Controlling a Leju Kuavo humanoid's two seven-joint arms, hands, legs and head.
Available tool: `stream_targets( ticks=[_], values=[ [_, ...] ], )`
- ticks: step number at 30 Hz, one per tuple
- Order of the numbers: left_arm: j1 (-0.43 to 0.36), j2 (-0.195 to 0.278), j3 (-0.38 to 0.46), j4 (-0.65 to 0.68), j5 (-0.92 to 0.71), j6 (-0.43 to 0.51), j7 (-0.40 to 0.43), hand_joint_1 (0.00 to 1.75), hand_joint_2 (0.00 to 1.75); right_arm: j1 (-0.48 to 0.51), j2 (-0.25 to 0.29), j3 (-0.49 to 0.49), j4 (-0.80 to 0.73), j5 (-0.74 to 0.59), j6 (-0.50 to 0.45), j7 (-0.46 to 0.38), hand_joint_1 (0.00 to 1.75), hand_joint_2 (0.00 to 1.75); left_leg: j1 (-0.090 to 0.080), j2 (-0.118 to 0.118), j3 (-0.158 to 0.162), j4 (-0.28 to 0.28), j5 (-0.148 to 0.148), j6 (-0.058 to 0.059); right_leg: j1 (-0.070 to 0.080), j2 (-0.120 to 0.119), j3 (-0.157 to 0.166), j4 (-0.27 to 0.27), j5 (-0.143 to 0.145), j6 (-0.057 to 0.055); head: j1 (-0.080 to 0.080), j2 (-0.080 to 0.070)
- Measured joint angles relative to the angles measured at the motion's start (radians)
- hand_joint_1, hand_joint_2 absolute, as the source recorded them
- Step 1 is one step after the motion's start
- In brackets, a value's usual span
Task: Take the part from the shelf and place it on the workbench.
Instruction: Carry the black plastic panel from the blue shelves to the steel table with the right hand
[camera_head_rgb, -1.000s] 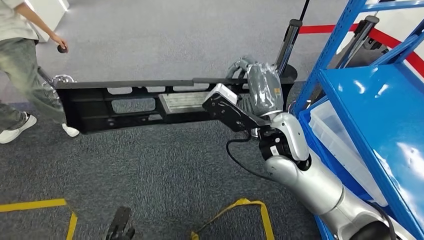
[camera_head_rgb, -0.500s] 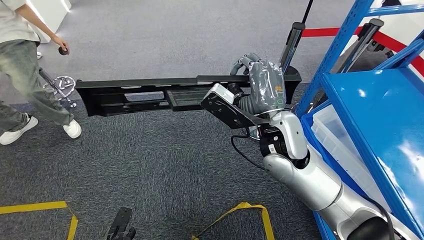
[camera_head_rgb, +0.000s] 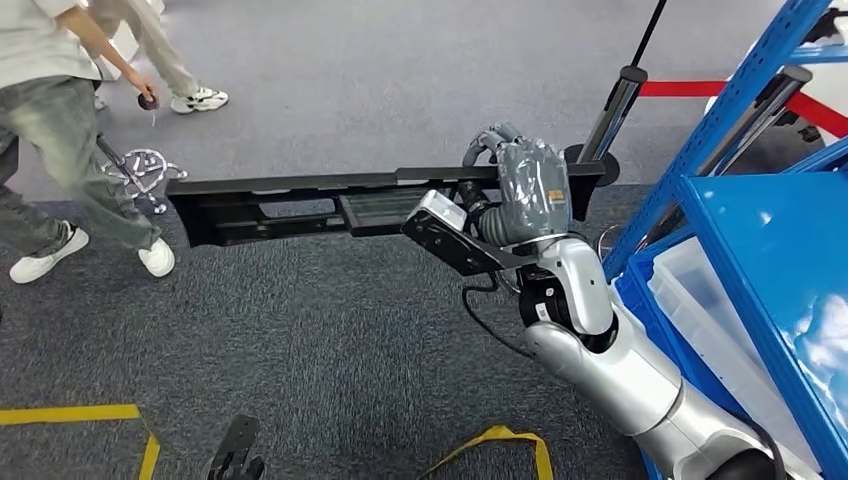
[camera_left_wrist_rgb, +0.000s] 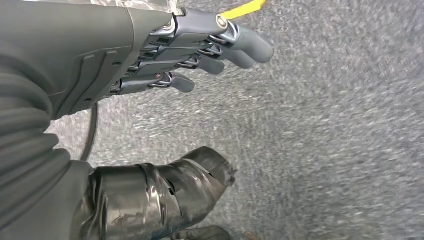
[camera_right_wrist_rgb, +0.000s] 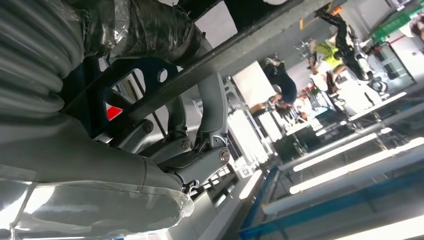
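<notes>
A long black plastic part (camera_head_rgb: 320, 205) hangs level over the carpet, reaching from the middle of the head view out to the left. My right hand (camera_head_rgb: 528, 190) grips it near its right end, fingers (camera_head_rgb: 488, 136) hooked over its top edge. In the right wrist view the same part (camera_right_wrist_rgb: 240, 42) runs as a dark bar across my fingers (camera_right_wrist_rgb: 212, 115), which wrap around it. My left hand (camera_left_wrist_rgb: 150, 75) hangs over the grey carpet with its fingers (camera_left_wrist_rgb: 215, 45) apart and nothing in them.
The blue shelf (camera_head_rgb: 770, 230) stands close on the right, a clear bin (camera_head_rgb: 710, 310) on its lower level. A person (camera_head_rgb: 60, 130) stands at the far left near the part's free end. A black post (camera_head_rgb: 620, 100) and yellow floor tape (camera_head_rgb: 70, 412) mark the carpet.
The whole picture has shifted, so the camera has moved. The part has tilted edge-on and looks thinner. A second person's legs now show at the top left.
</notes>
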Motion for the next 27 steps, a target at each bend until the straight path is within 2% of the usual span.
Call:
stream_targets(
  ticks=[3,4,6,8,9,10,12,13,14,15,17,19,20,22,23,24,25,26,27],
  values=[
    [0.0,0.001,-0.002,0.0,0.004,0.002,0.002,0.0,1.75,0.002,-0.001,0.0,0.0,-0.002,0.0,-0.004,1.75,1.75,0.003,0.002,-0.002,0.001,-0.011,-0.015,-0.003,-0.001,0.012,-0.021,-0.009,-0.007,0.0,0.0],
    [0.0,0.001,-0.003,0.0,0.005,0.003,0.002,0.0,1.75,0.001,-0.002,0.0,0.001,-0.006,0.0,-0.005,1.75,1.75,0.003,0.005,-0.009,0.019,-0.022,-0.021,-0.006,-0.002,0.019,-0.027,-0.01,-0.01,-0.002,0.0],
    [-0.002,0.001,-0.004,0.0,0.005,0.004,0.004,0.0,1.75,0.0,-0.001,0.0,0.001,-0.02,0.0,-0.007,1.75,1.75,0.008,0.011,-0.06,0.115,-0.061,-0.036,-0.01,-0.003,0.032,-0.035,-0.015,-0.015,-0.007,0.0],
    [-0.002,0.001,-0.005,0.0,0.007,0.007,0.007,0.0,1.75,0.002,-0.001,0.0,0.003,-0.04,0.0,-0.008,1.75,1.75,0.015,0.013,-0.134,0.231,-0.088,-0.048,-0.012,-0.005,0.043,-0.035,-0.024,-0.017,-0.009,0.0],
    [0.0,0.002,-0.006,0.0,0.009,0.008,0.009,0.0,1.75,0.004,-0.001,0.0,0.005,-0.052,0.0,-0.008,1.75,1.75,0.018,0.014,-0.156,0.254,-0.077,-0.052,-0.013,-0.005,0.049,-0.034,-0.03,-0.016,-0.009,0.0],
    [0.001,0.002,-0.006,0.0,0.011,0.008,0.011,0.0,1.75,0.006,-0.001,0.0,0.007,-0.064,0.0,-0.008,1.75,1.75,0.02,0.015,-0.161,0.24,-0.048,-0.054,-0.015,-0.005,0.056,-0.033,-0.035,-0.014,-0.009,0.0],
    [0.003,0.001,-0.006,0.0,0.018,0.008,0.014,0.0,1.75,0.008,-0.001,0.0,0.009,-0.093,-0.003,-0.012,1.75,1.75,0.024,0.019,-0.125,0.126,0.038,-0.058,-0.018,-0.005,0.071,-0.03,-0.048,-0.007,-0.009,0.0],
    [0.002,0.001,-0.006,0.0,0.022,0.008,0.016,0.0,1.75,0.007,-0.001,0.0,0.009,-0.105,-0.005,-0.015,1.75,1.75,0.022,0.021,-0.102,0.068,0.068,-0.058,-0.018,-0.004,0.076,-0.029,-0.053,-0.002,-0.009,0.0],
    [0.001,0.001,-0.006,0.0,0.025,0.008,0.017,0.0,1.75,0.005,-0.001,0.0,0.009,-0.113,-0.008,-0.018,1.75,1.75,0.02,0.022,-0.084,0.023,0.08,-0.054,-0.017,-0.004,0.077,-0.029,-0.056,0.004,-0.01,0.0],
    [0.0,0.001,-0.007,0.0,0.029,0.01,0.019,0.0,1.75,0.004,-0.002,0.0,0.009,-0.117,-0.011,-0.021,1.75,1.75,0.017,0.023,-0.075,0.004,0.077,-0.048,-0.016,-0.004,0.076,-0.03,-0.057,0.009,-0.009,0.0],
    [0.0,0.002,-0.007,0.0,0.032,0.016,0.022,0.0,1.75,0.003,-0.002,0.0,0.008,-0.116,-0.015,-0.024,1.75,1.75,0.015,0.021,-0.071,-0.007,0.069,-0.03,-0.014,-0.005,0.075,-0.033,-0.057,0.021,-0.009,0.0],
    [0.003,0.002,-0.007,0.0,0.033,0.021,0.024,0.0,1.75,0.003,-0.003,0.0,0.008,-0.114,-0.016,-0.026,1.75,1.75,0.016,0.021,-0.062,-0.015,0.069,-0.014,-0.014,-0.006,0.07,-0.013,-0.074,0.029,-0.008,0.0],
    [0.002,0.002,-0.007,0.0,0.033,0.022,0.024,0.0,1.75,0.002,-0.003,0.0,0.007,-0.114,-0.018,-0.026,1.75,1.75,0.017,0.021,-0.057,-0.019,0.07,-0.006,-0.014,-0.007,0.053,0.024,-0.094,0.031,-0.007,0.0],
    [0.001,0.002,-0.007,0.0,0.034,0.023,0.025,0.0,1.75,0.003,-0.004,0.0,0.007,-0.114,-0.02,-0.026,1.75,1.75,0.015,0.021,-0.053,-0.02,0.067,0.005,-0.012,-0.007,-0.008,0.145,-0.148,0.029,-0.005,0.0],
    [0.001,0.002,-0.007,0.0,0.034,0.023,0.025,0.0,1.75,0.004,-0.004,0.0,0.007,-0.114,-0.021,-0.026,1.75,1.75,0.013,0.02,-0.052,-0.019,0.065,0.008,-0.011,-0.006,-0.043,0.208,-0.168,0.028,-0.004,0.0],
    [0.001,0.002,-0.007,0.0,0.034,0.023,0.025,0.0,1.75,0.006,-0.004,0.0,0.007,-0.114,-0.021,-0.026,1.75,1.75,0.011,0.02,-0.051,-0.017,0.063,0.011,-0.01,-0.006,-0.07,0.249,-0.175,0.027,-0.004,0.0],
    [0.001,0.002,-0.007,0.0,0.034,0.024,0.025,0.0,1.75,0.007,-0.004,0.0,0.007,-0.114,-0.021,-0.026,1.75,1.75,0.009,0.018,-0.051,-0.014,0.061,0.012,-0.01,-0.007,-0.08,0.257,-0.163,0.026,-0.004,0.0],
    [0.002,0.002,-0.007,0.0,0.034,0.024,0.025,0.0,1.75,0.008,-0.004,0.0,0.007,-0.114,-0.021,-0.026,1.75,1.75,0.008,0.016,-0.05,-0.01,0.057,0.013,-0.01,-0.006,-0.075,0.234,-0.137,0.024,-0.003,0.0],
    [0.002,0.002,-0.007,0.0,0.034,0.024,0.025,0.0,1.75,0.008,-0.005,0.0,0.007,-0.114,-0.021,-0.026,1.75,1.75,0.007,0.014,-0.05,-0.004,0.053,0.012,-0.01,-0.006,-0.051,0.178,-0.099,0.021,-0.003,0.0]
  ],
)
